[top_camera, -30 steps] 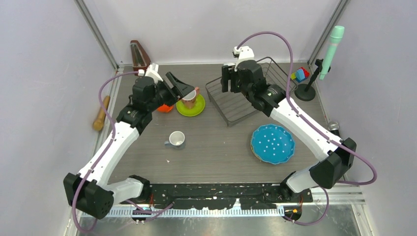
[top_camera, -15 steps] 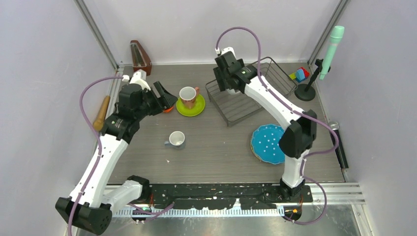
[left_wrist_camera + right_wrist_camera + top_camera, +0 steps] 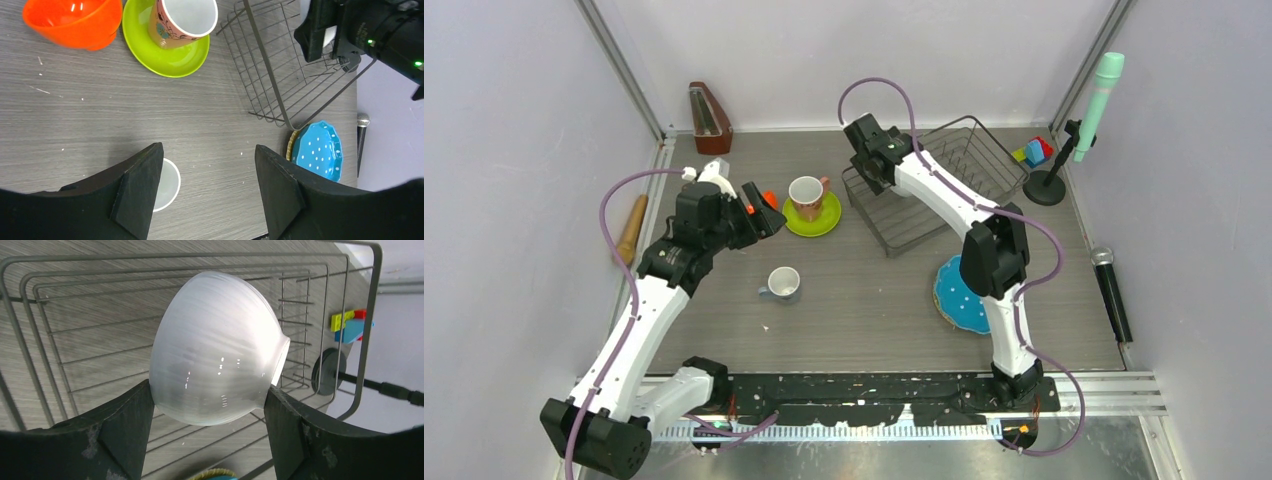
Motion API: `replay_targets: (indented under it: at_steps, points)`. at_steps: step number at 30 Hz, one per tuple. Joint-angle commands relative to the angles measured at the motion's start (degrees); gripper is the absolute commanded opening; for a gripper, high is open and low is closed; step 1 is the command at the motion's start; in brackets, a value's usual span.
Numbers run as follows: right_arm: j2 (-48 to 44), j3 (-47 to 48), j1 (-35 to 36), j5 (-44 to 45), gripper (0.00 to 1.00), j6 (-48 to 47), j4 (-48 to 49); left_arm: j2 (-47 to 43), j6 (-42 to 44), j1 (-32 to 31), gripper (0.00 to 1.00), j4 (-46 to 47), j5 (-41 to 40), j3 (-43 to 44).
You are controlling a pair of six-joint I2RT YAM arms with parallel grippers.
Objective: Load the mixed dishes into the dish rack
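Observation:
My right gripper (image 3: 879, 178) hangs over the left end of the black wire dish rack (image 3: 944, 180). It is shut on the white bowl (image 3: 217, 347), gripped by its sides with the rim turned to the right, above the rack floor (image 3: 55, 335). My left gripper (image 3: 207, 195) is open and empty, above the table left of the pink mug (image 3: 805, 194). That mug stands on the lime-green plate (image 3: 824, 222). The orange bowl (image 3: 72, 20) sits beside the plate. The pale mug (image 3: 782, 284) stands on the table, partly behind my left finger (image 3: 137, 190). The blue dotted plate (image 3: 317, 150) lies near the rack.
A brown metronome (image 3: 709, 115) stands at the back left and a wooden rolling pin (image 3: 632, 228) lies by the left wall. A green microphone on a stand (image 3: 1096, 100) and coloured blocks (image 3: 1034, 150) are at the back right. A black microphone (image 3: 1112, 290) lies along the right edge.
My left gripper has drawn back left from the pink mug, which stays on the green plate. My right arm has come down, lowering the bowl over the rack's left end.

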Motion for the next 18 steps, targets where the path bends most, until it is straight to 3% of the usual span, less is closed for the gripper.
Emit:
replay_targets:
  at_steps: [1,11,18]
  points:
    - [1.1,2.1,-0.5,1.9,0.00,-8.7,7.2,-1.3,1.8,0.1,0.69,1.5,0.6,0.3]
    - [4.3,-0.3,-0.5,1.5,0.00,-13.1,9.9,-1.9,4.7,0.2,0.69,0.6,-2.0,0.0]
    - [3.1,-5.7,0.2,-1.2,0.16,-11.1,11.4,-1.0,5.4,0.2,0.69,0.9,-2.3,-0.2]
